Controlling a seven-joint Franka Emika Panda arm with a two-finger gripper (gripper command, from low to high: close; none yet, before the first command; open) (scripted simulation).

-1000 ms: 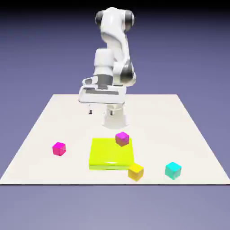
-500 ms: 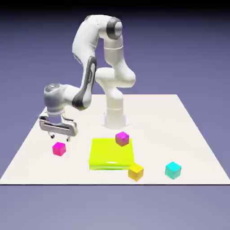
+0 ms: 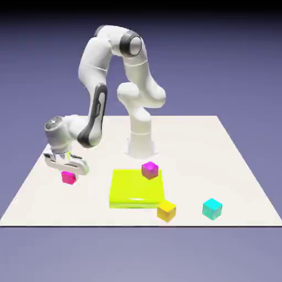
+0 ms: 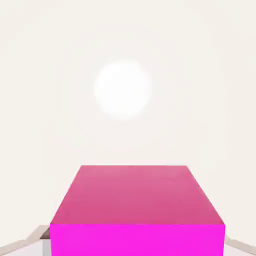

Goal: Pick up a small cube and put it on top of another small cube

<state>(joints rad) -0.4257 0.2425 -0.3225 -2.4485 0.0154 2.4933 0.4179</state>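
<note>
Now that freshly clenched around solid hot-pink cube with white two-finger gripper, can carry toward exterior view's three o'clock, onto violet-magenta cube.

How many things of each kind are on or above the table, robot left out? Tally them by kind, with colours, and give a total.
Cubes: 4 (pink, purple, yellow, cyan)
Slabs: 1 (yellow-green)
Total: 5
</note>
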